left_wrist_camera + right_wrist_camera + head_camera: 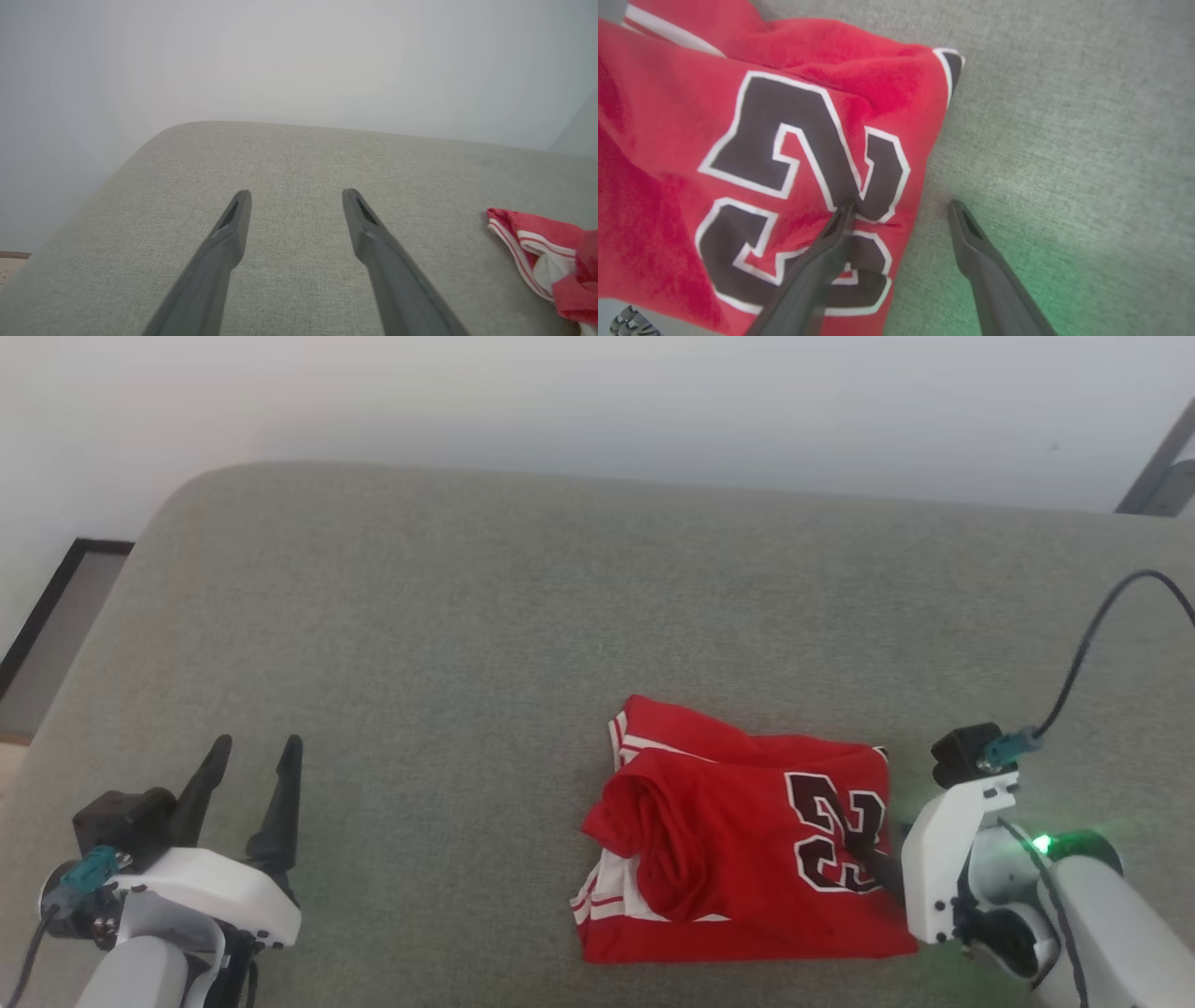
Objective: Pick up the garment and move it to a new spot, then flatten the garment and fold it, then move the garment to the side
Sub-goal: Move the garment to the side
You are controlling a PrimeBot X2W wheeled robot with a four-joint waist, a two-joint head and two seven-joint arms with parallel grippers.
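Observation:
The garment (738,840) is a red jersey with white striped trim and a black "23". It lies loosely folded on the grey-green cushion (467,616), right of centre near the front edge. My right gripper (901,207) stands open astride the garment's (738,140) right edge. One finger (831,252) has its tip at the "23", and the other finger (976,252) is over bare cushion. In the head view one dark finger (873,863) lies over the number. My left gripper (258,747) is open with nothing between its fingers, far left of the garment (537,247).
The cushion's rounded far-left corner (187,495) drops to a strip of floor (56,644) by the white wall. A black cable (1092,644) loops above my right wrist. A grey metal strut (1162,467) shows at the top right.

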